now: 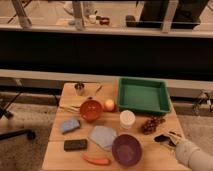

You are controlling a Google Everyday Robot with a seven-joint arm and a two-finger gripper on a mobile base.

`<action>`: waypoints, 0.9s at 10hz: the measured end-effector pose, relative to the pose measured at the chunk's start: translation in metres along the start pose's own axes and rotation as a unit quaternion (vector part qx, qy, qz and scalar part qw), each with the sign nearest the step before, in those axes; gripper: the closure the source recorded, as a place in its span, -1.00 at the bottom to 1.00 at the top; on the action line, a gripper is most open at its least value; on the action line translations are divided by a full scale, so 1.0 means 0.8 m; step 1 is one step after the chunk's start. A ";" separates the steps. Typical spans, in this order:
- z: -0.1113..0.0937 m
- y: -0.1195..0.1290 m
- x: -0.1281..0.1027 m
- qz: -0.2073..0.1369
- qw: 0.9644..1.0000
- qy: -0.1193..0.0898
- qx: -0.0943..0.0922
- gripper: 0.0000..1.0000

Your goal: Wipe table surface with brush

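Note:
The table surface (117, 127) is a light tan wooden top carrying many items. My gripper's fingers, with a black tip and a pale part pointing right, are above the table's right edge just below the grape bunch (151, 124). My gripper (173, 143) is at the lower right corner. The white arm (194, 156) runs off toward the frame's bottom right. I cannot tell whether the gripper holds the brush.
A green tray (165, 102) stands at the back right. A white cup (127, 119), purple bowl (126, 149), blue-grey cloth (102, 136), carrot (96, 160), black block (75, 144), sponge (70, 125), red bowl (91, 110), orange fruit (109, 104) and metal cup (79, 88) crowd the table.

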 end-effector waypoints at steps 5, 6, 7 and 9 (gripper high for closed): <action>-0.001 0.003 -0.002 0.002 1.000 -0.005 -0.001 1.00; 0.004 0.006 -0.002 0.001 1.000 -0.004 -0.005 1.00; 0.009 0.010 0.000 0.002 1.000 -0.002 -0.010 1.00; 0.019 0.016 0.003 0.006 1.000 0.003 -0.020 1.00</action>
